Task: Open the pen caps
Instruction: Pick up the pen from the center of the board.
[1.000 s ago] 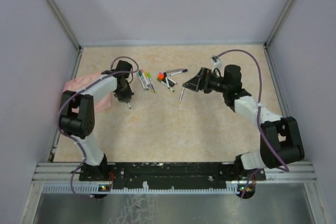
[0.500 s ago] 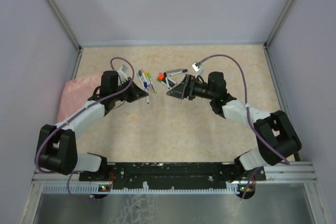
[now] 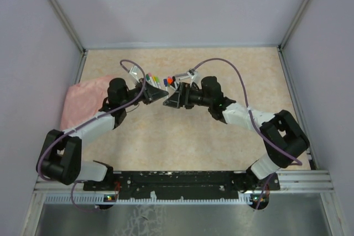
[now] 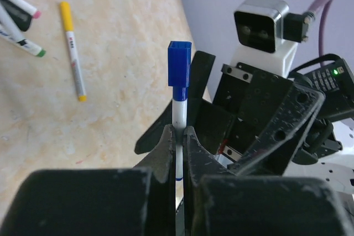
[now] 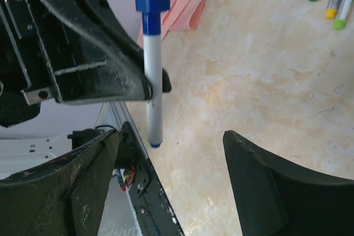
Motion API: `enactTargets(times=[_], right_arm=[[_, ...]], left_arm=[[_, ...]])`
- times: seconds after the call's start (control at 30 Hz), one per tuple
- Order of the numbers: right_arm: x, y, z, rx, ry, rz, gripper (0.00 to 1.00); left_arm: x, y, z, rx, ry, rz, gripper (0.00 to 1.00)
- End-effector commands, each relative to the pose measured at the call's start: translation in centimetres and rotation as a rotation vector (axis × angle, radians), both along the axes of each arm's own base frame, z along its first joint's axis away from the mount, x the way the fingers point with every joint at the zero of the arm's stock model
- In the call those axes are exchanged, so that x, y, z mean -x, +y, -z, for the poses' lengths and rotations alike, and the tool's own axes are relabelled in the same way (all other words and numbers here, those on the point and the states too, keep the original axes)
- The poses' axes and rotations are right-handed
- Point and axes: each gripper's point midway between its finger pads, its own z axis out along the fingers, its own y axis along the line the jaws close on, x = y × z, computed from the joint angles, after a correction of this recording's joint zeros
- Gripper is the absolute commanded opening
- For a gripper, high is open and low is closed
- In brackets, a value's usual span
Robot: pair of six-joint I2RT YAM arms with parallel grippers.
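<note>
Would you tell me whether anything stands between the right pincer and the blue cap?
Nothing visible does. The blue cap sticks out bare beyond the left pincer, which clamps only the barrel; the right pincer is open beside it.

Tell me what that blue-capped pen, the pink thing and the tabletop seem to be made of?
Blue cap: looks like hard plastic, smooth with crisp square edges.
Pen barrel: probably plastic too, glossy white.
Pink cloth: soft fabric, judging by its folds.
Table: mottled beige, stone-patterned, matt; likely a laminate, but I cannot be sure.
</note>
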Motion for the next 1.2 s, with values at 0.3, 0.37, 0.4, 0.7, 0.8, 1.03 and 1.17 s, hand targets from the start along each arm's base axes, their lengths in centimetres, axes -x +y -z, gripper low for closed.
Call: enactTargets(times=[0.3, 0.37, 0.4, 0.7, 0.8, 1.03, 1.17], right_arm=[[-2.2, 0.9, -2.5, -0.012, -0.084, 0.054, 0.45], [-2.1, 1.1, -2.5, -0.013, -0.081, 0.051, 0.35], [-2.1, 1.2, -2.4, -0.010, -0.078, 0.053, 0.31], [-1.8, 1.1, -2.1, -0.005, -0.064, 0.052, 0.00], [-0.9, 1.3, -2.3, -0.012, -0.074, 0.003, 0.00], [0.2, 0.2, -4.7, -0.085, -0.171, -0.099, 0.00], [0.7, -1.0, -6.7, -0.141, -0.237, -0.152, 0.00]], left_arm=[[1.1, -2.5, -2.4, 0.073, -0.075, 0.106, 0.01], [1.1, -2.7, -2.4, 0.074, -0.075, 0.112, 0.01], [1.2, -2.7, -2.4, 0.073, -0.076, 0.113, 0.01], [1.3, -2.7, -2.7, 0.064, -0.097, 0.108, 0.32], [0.9, -2.0, -3.7, 0.032, -0.154, 0.072, 0.51], [-0.5, 1.2, -7.4, -0.076, -0.320, -0.076, 0.80], [-1.1, 2.8, -10.9, -0.153, -0.425, -0.150, 0.92]])
